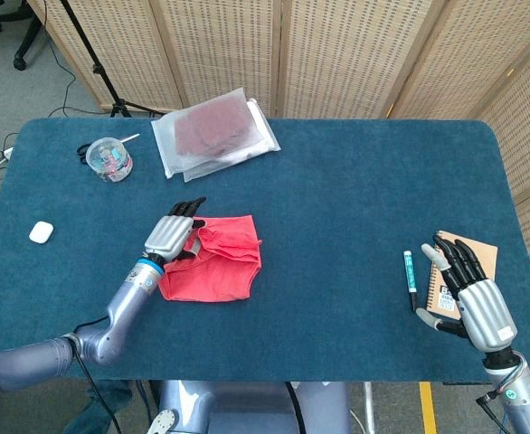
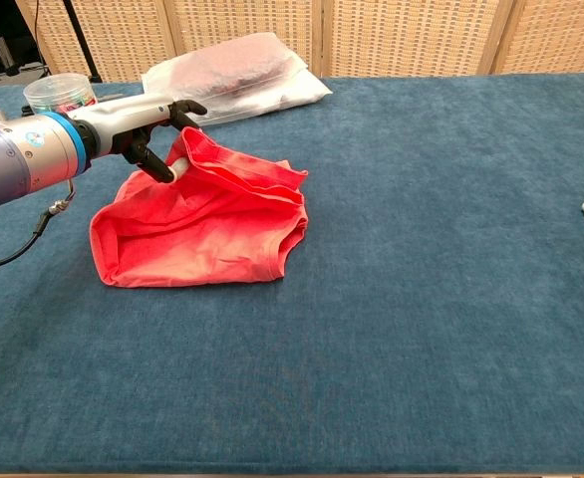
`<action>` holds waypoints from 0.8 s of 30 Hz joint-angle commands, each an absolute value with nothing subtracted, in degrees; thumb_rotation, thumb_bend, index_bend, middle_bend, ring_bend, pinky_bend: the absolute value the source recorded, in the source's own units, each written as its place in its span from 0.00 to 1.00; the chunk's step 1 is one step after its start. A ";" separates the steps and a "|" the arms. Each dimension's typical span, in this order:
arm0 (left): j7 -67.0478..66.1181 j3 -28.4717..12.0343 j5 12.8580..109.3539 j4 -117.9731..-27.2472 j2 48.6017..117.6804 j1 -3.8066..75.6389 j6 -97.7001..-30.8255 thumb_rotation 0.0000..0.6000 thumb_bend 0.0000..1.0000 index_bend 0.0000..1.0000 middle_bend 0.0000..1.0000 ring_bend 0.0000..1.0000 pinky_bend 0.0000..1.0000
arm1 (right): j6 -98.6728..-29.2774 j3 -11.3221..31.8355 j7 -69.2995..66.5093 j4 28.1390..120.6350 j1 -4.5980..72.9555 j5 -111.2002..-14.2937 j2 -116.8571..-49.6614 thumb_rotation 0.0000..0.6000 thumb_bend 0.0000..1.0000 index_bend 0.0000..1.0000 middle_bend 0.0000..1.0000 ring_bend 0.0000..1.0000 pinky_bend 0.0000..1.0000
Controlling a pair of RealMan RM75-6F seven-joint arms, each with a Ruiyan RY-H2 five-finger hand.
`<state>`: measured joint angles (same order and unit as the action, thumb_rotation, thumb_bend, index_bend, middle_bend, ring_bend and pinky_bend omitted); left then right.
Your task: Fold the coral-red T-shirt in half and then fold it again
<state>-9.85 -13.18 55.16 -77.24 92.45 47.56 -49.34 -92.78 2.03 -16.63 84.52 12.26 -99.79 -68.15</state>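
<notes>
Left hand (image 2: pixel 143 124) pinches one T-shirt (image 2: pixel 207 224) corner, lifted off the table (image 1: pixel 337 181); we can't see the fold beneath. Right hand (image 1: pixel 471 294), fingers spread, empty, partly covers one notebook (image 1: pixel 477 253).

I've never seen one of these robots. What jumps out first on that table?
The coral-red T-shirt on the left of the blue table, one corner pinched and lifted by the left hand. Far off at the right edge, the right hand rests open beside a notebook and pen.
</notes>
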 commanded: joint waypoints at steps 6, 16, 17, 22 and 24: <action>-13.94 -13.32 50.89 -87.22 89.74 47.02 -51.11 1.00 0.57 0.69 0.00 0.00 0.00 | -92.89 1.98 -16.52 84.70 12.23 -100.01 -68.04 1.00 0.00 0.00 0.00 0.00 0.00; -19.46 -13.15 45.60 -91.25 92.80 48.52 -54.23 1.00 0.56 0.69 0.00 0.00 0.00 | -92.55 1.76 -16.13 84.85 12.28 -100.17 -68.03 1.00 0.00 0.00 0.00 0.00 0.00; -19.84 -13.20 44.92 -91.32 93.38 48.73 -54.45 1.00 0.56 0.69 0.00 0.00 0.00 | -92.55 1.75 -16.10 84.85 12.27 -100.17 -68.02 1.00 0.00 0.00 0.00 0.00 0.00; -20.08 -13.30 43.17 -91.92 95.49 49.18 -54.77 1.00 0.56 0.69 0.00 0.00 0.00 | -92.54 1.75 -16.21 84.89 12.24 -100.11 -67.93 1.00 0.00 0.00 0.00 0.00 0.00; -20.05 -13.36 42.71 -92.06 96.02 49.34 -54.75 1.00 0.56 0.69 0.00 0.00 0.00 | -92.57 1.77 -16.28 84.90 12.24 -100.10 -67.89 1.00 0.00 0.00 0.00 0.00 0.00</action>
<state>-20.05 -13.33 42.87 -91.97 95.85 49.25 -54.74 -92.57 1.77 -16.28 84.90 12.23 -100.09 -67.88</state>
